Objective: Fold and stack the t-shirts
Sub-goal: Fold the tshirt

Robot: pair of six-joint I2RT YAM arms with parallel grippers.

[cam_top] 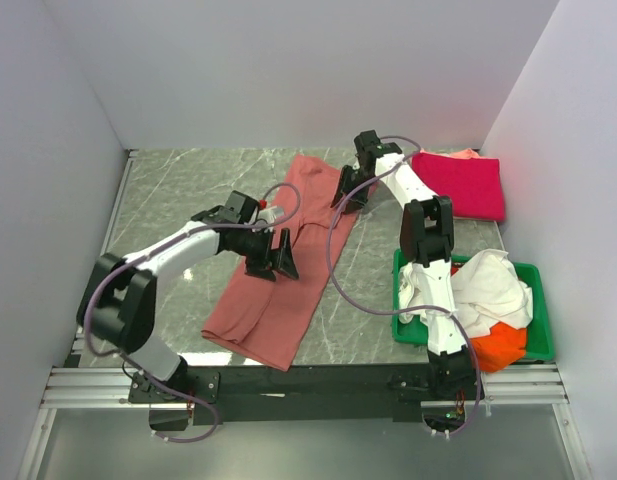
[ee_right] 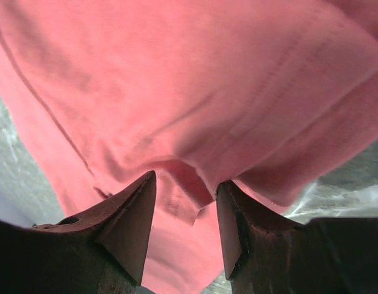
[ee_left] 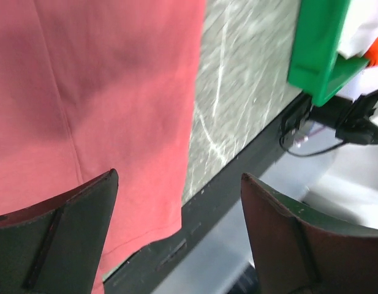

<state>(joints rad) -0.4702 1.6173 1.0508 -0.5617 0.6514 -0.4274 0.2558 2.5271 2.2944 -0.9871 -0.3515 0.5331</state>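
Observation:
A large dusty salmon-red t-shirt lies stretched from the back of the table toward the front edge, folded into a long strip. My left gripper hovers open over its middle; in the left wrist view the shirt lies below the wide-spread jaws, which hold nothing. My right gripper is at the shirt's upper right edge. Its jaws stand apart, with a loose fold of the shirt hanging between them against the right finger. A crimson-pink t-shirt lies folded at the back right.
A green tray at the front right holds a crumpled white t-shirt and an orange one. The tray corner also shows in the left wrist view. The black front rail runs just below the salmon shirt's hem. White walls enclose the table.

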